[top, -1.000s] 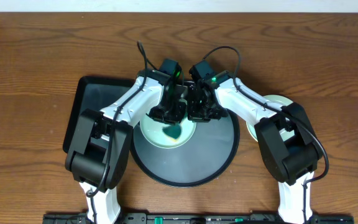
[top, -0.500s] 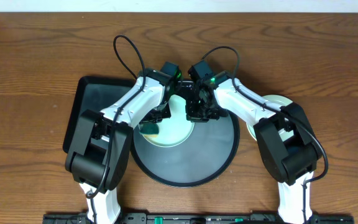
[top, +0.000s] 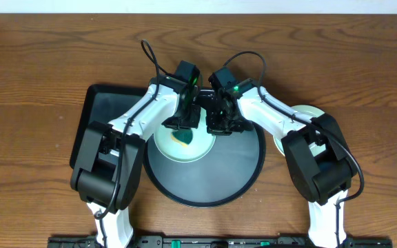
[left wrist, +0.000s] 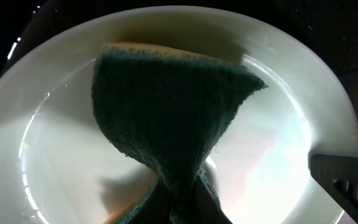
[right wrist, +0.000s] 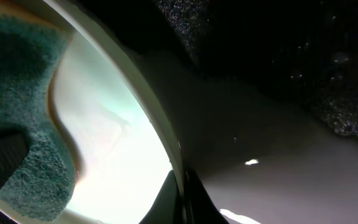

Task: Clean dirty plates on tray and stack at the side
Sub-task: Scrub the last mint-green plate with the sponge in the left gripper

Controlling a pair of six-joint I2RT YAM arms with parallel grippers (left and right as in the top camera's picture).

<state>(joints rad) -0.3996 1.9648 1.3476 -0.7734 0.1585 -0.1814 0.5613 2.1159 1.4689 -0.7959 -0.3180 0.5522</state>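
Nearest the robot, the large round black tray [top: 205, 182] shows a wide bare stretch of glossy dark grey floor. On the tray's far left part the pale mint-green round plate [top: 200, 147] lies flat. The left claw [top: 183, 132] stands over the plate's middle, closed tight on a dark green scouring sponge with a yellow back [left wrist: 166, 112]. The sponge hangs down and seems to press on the plate's floor. The right claw [top: 216, 128] comes in from the plate's right. Its jaws are nearly closed and pinch the rim, one inside and one outside.

The plate thus lies directly beneath the left claw, which does the scrubbing while the right claw steadies it. There is open room to sweep toward the tray's near side.

On the brown wooden table [top: 364, 62], off the tray's right edge, another pale round plate [top: 302, 111] sits half hidden by the right arm. Off the tray's left is a rectangular black tray [top: 102, 117].
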